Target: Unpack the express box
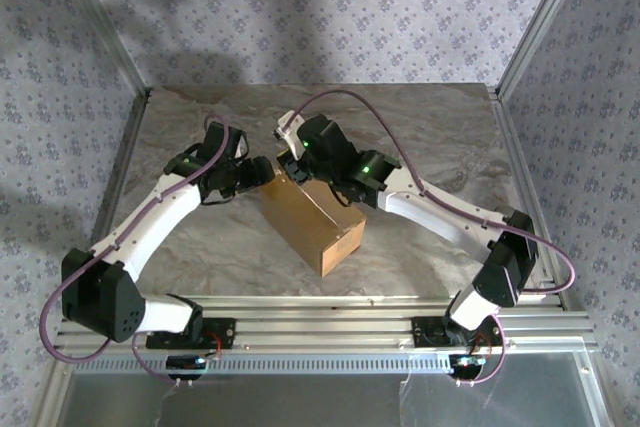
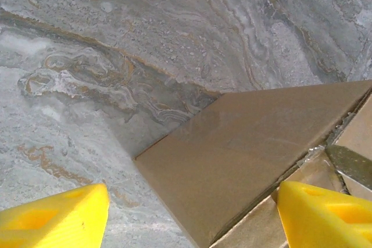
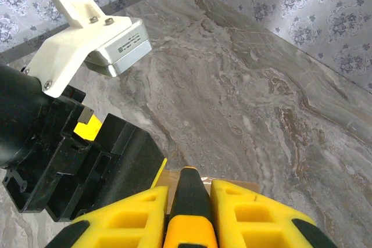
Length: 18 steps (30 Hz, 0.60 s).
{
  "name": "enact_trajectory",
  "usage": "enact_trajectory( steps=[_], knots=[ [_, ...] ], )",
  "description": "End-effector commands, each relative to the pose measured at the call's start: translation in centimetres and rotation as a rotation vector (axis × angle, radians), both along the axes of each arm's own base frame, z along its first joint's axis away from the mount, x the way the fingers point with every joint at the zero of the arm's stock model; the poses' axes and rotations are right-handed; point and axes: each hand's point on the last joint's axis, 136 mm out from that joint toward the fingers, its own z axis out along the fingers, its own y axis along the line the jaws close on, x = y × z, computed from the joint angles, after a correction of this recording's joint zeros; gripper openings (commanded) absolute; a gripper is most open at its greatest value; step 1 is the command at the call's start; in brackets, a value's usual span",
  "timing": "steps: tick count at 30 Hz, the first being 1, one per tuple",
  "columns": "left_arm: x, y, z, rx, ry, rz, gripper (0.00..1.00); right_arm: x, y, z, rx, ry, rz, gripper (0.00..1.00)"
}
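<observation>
From the top external camera I see the express box [image 1: 312, 222] lying at an angle mid-table, its far end right under both claws. My left arm reaches up and inward from its base at the lower left, putting the left claw [image 1: 262, 172] at the box's far left corner. The right arm stretches in from the lower right, with the right claw [image 1: 295, 167] just above the box's far end. On the left wrist camera the left claw [image 2: 186, 225] is spread wide, with its 2 yellow fingers [image 2: 52, 219] on either side of a cardboard corner [image 2: 250, 149] of the box over the marbled table [image 2: 116, 39]. I cannot tell whether they touch it. On the right wrist camera the right claw [image 3: 187, 190] is narrowed around a black-and-yellow utility knife [image 3: 187, 213], gripping it. A sliver of cardboard shows just beyond the knife.
</observation>
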Motion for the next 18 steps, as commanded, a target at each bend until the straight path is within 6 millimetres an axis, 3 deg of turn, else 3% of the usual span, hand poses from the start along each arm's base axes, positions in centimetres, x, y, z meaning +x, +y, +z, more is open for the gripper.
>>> enact_trajectory(
  steps=[1, 7, 18],
  knots=[
    [0.9, 0.0, 1.9, -0.022, -0.066, 0.007, 0.76, -0.7, -0.5, -0.8, -0.009, 0.039, 0.000, 0.00],
    [1.3, -0.7, 2.3, -0.051, -0.071, -0.002, 0.76, -0.7, -0.5, -0.9, -0.005, 0.043, 0.000, 0.00],
    [1.6, -1.5, 0.4, -0.083, -0.035, -0.008, 0.76, -1.0, -0.6, -0.6, 0.004, 0.046, -0.003, 0.00]
  ],
)
